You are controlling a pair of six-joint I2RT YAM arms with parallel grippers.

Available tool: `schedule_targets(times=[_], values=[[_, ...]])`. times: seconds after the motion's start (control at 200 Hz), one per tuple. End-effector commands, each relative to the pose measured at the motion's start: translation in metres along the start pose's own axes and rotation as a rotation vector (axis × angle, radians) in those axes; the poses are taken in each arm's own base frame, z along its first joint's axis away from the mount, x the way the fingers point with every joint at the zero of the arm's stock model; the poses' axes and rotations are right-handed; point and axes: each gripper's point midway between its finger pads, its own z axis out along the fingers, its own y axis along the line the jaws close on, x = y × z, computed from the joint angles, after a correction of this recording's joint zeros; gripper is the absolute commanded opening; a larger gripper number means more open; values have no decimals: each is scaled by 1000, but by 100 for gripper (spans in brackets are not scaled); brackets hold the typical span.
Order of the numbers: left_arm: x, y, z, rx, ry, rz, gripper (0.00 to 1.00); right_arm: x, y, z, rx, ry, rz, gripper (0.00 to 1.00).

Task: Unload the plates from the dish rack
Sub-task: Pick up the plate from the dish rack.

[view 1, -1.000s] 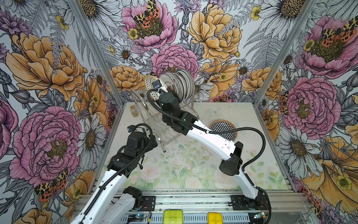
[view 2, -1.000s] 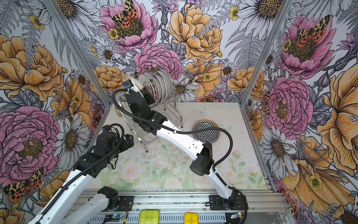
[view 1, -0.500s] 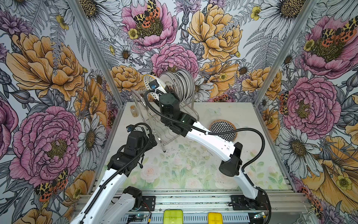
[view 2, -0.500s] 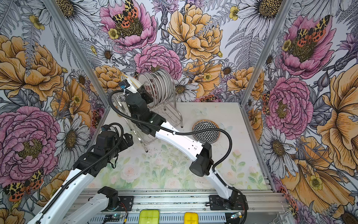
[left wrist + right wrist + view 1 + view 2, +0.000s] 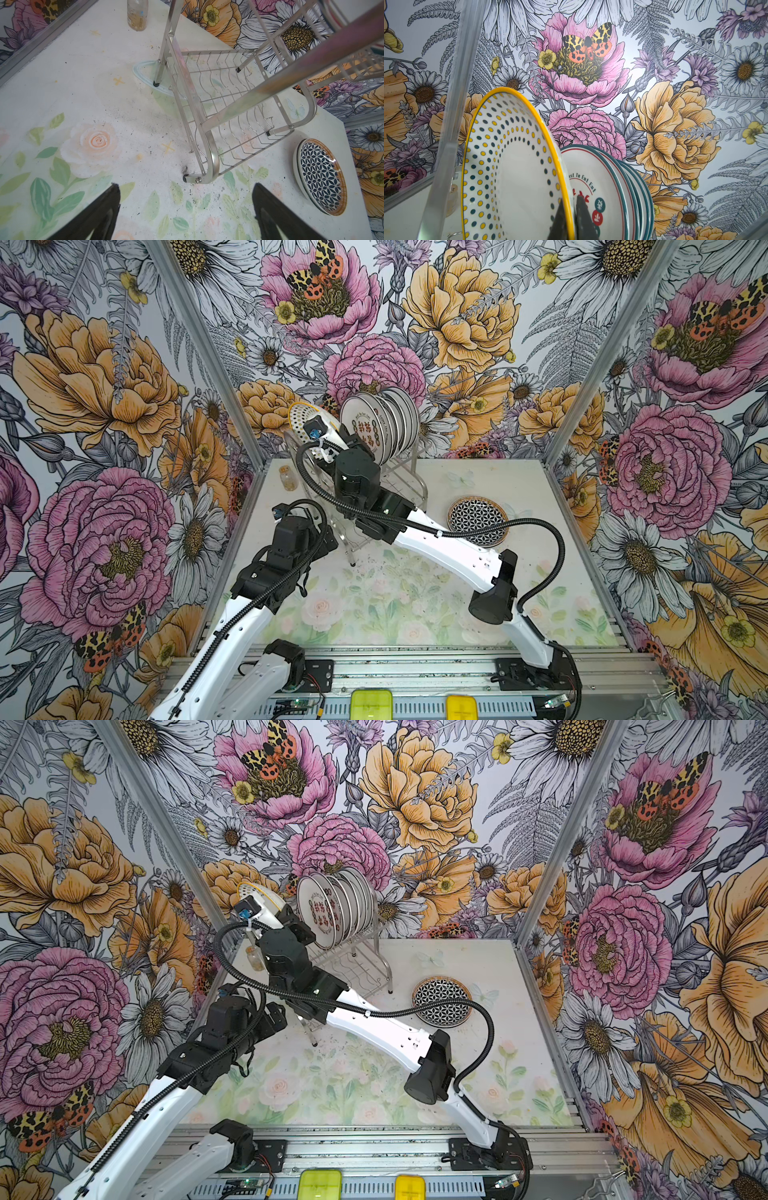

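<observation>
A pale tabletop (image 5: 511,485) printed with faint roses and green leaves fills the floor of the booth, and black specks are scattered over its middle. A small clear bottle (image 5: 288,481) with yellowish contents stands upright near the back left corner; it shows in both top views. Wallpaper (image 5: 104,406) of big pink and orange flowers, daisies and spotted moths covers the walls, which meet at metal corner posts (image 5: 199,335). Along the front runs a metal rail (image 5: 415,670), with a yellow-green box (image 5: 371,704) and a yellow box (image 5: 461,708) below it.
</observation>
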Motion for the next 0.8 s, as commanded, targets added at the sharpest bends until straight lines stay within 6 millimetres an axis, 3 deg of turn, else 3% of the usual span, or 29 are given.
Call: schedule_targets(times=[0.0,0.335,0.796], values=[[-10,-7,-8,30,-12,2,99,-59,-73,-12,104,-146,200,0],[-12,-17,-11,69,4,-8,99,-71,-107,-14,151,-183,249,0],[-17,-33,-22,146,14,-36,99,-110,-168,-49,175,-259,331,0]])
